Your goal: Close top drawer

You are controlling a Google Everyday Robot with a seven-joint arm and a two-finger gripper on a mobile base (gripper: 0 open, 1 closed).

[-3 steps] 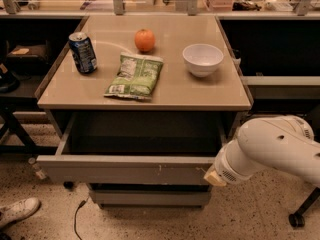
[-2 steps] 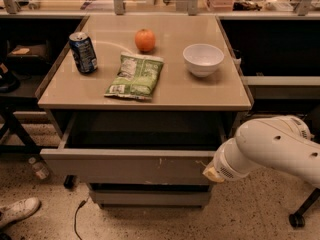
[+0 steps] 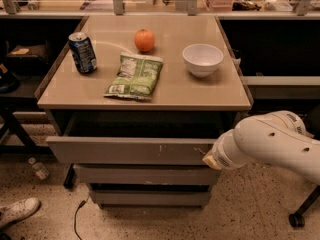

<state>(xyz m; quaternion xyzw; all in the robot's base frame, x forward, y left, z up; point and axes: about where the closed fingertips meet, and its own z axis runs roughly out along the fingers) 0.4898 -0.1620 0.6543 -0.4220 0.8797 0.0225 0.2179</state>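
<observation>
On the tan cabinet top (image 3: 170, 91) stand a blue drinks can (image 3: 83, 53), a green crinkled snack bag (image 3: 134, 76), a round orange fruit (image 3: 144, 40) and a white ceramic bowl (image 3: 202, 59). Directly beneath, the wide grey-beige metal top drawer (image 3: 125, 150) stands partly pulled out, with small white scratches right of centre. The gripper (image 3: 209, 159), on a white rounded arm (image 3: 272, 141), sits against the drawer front's right end; whether it is apart or together cannot be told.
</observation>
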